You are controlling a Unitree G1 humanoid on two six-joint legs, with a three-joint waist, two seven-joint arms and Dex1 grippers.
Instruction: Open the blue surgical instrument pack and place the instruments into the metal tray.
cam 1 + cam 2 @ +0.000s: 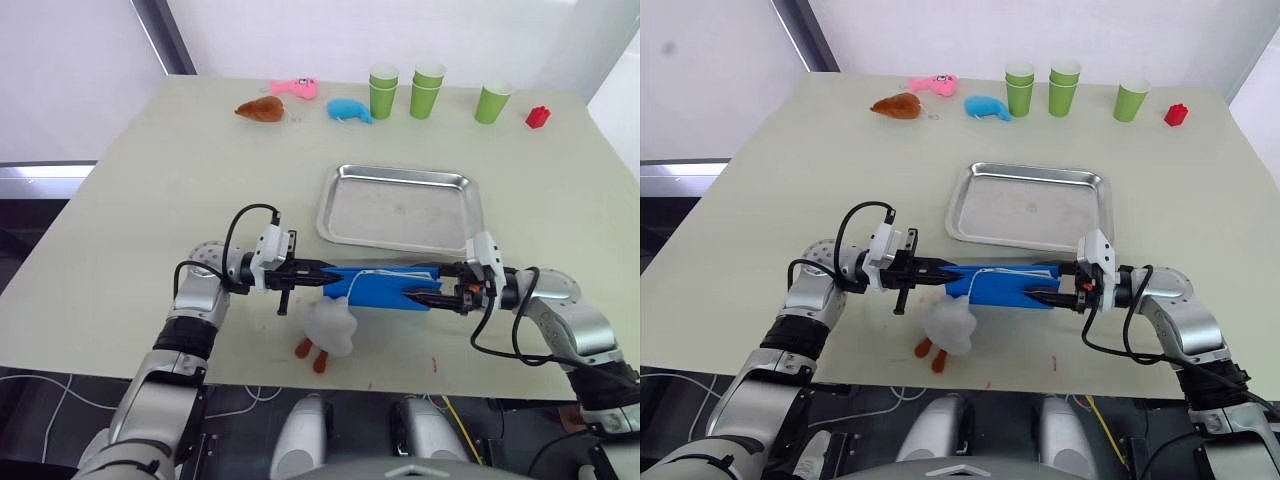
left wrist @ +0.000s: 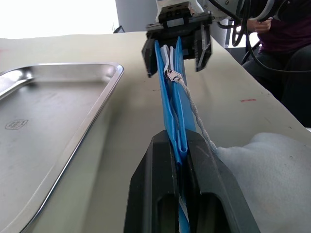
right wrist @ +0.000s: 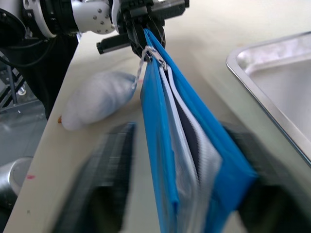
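Note:
The blue surgical instrument pack (image 1: 385,288) hangs edge-up just above the table's front, stretched between my two grippers. My left gripper (image 1: 325,270) is shut on its left end; in the left wrist view the fingers (image 2: 160,160) pinch the blue edge. My right gripper (image 1: 425,295) straddles the right end with its fingers spread, clear of the fabric on both sides. The zip is partly parted, showing pale lining (image 3: 187,141), and a white cord (image 2: 194,107) trails from the zip pull. The instruments are hidden inside. The metal tray (image 1: 400,210) lies just behind the pack.
A white plush duck (image 1: 328,330) lies in front of the pack's left end. Along the far edge stand three green cup stacks (image 1: 427,88), a red block (image 1: 538,116), and blue (image 1: 349,110), pink (image 1: 296,88) and brown (image 1: 262,110) toys. A seated person (image 2: 277,29) is beyond the table's side.

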